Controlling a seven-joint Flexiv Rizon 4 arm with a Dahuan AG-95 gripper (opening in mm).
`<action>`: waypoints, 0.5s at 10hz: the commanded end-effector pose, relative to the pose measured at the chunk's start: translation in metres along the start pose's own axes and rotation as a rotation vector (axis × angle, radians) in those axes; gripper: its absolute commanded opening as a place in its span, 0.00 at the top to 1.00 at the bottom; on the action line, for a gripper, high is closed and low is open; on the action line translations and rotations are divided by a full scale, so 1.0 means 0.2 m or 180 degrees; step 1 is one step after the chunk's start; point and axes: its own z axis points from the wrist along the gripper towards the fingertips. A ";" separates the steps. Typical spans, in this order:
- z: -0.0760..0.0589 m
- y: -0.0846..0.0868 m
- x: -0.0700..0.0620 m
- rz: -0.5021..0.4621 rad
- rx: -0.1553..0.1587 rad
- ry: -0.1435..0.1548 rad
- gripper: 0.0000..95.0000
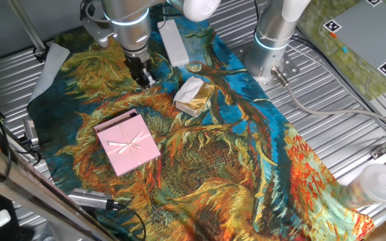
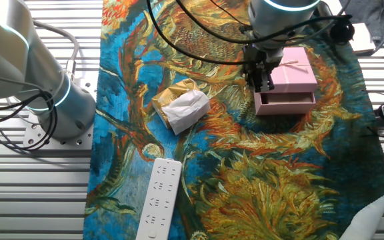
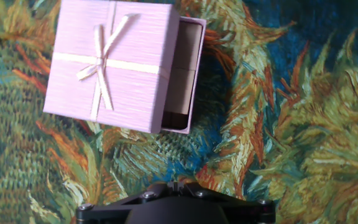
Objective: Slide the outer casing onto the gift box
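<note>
The outer casing [image 3: 110, 65] is a flat pale-pink shell with a light ribbon bow on top. It lies on the painted cloth, at the upper left of the hand view. It also shows in one fixed view [image 1: 127, 142] and the other fixed view [image 2: 292, 69]. The gift box [image 3: 188, 74] sits partly inside the casing, and its pink rim and open cream inside stick out on one side. Its protruding part also shows in the other fixed view [image 2: 285, 103]. My gripper [image 3: 176, 183] is shut and empty. It hovers over the cloth a short way from the box's open side [image 1: 144, 80] [image 2: 264, 83].
A cream-and-gold wrapped lump [image 1: 194, 96] [image 2: 181, 105] lies beside the box. A long white bar [image 1: 174, 41] [image 2: 159, 197] lies further off. A second arm's base [image 1: 273, 40] stands at the cloth's edge. A clear plastic bottle [image 1: 374, 184] and a metal tool [image 1: 89, 199] lie off the cloth.
</note>
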 end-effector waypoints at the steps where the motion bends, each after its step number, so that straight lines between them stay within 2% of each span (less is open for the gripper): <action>1: 0.00 0.00 0.00 -0.0206 -0.0007 0.0005 1.00; 2: 0.00 0.00 0.00 -0.0222 -0.0014 0.0008 1.00; 5: 0.00 0.00 0.00 -0.0376 -0.0222 -0.0049 1.00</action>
